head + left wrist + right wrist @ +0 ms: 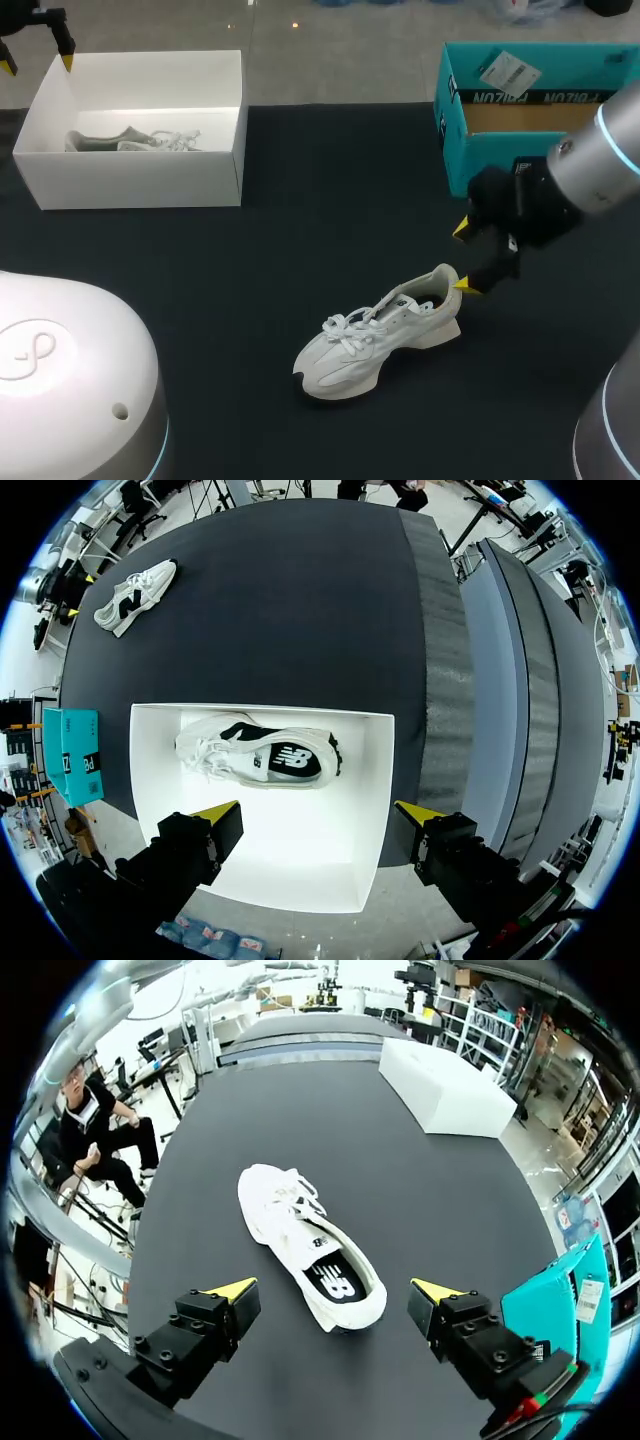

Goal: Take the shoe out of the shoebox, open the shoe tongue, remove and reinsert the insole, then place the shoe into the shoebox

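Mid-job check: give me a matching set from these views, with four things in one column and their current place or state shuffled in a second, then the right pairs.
1. white cardboard shoebox
2. teal cardboard box
3. left gripper
4. right gripper

A. open, just behind the heel of the white lace-up sneaker on the black tabletop
B. far left of the table, a second sneaker lying inside
C. open, above the box that holds a sneaker
D. far right of the table, top open

Pairs: 1-B, 2-D, 3-C, 4-A
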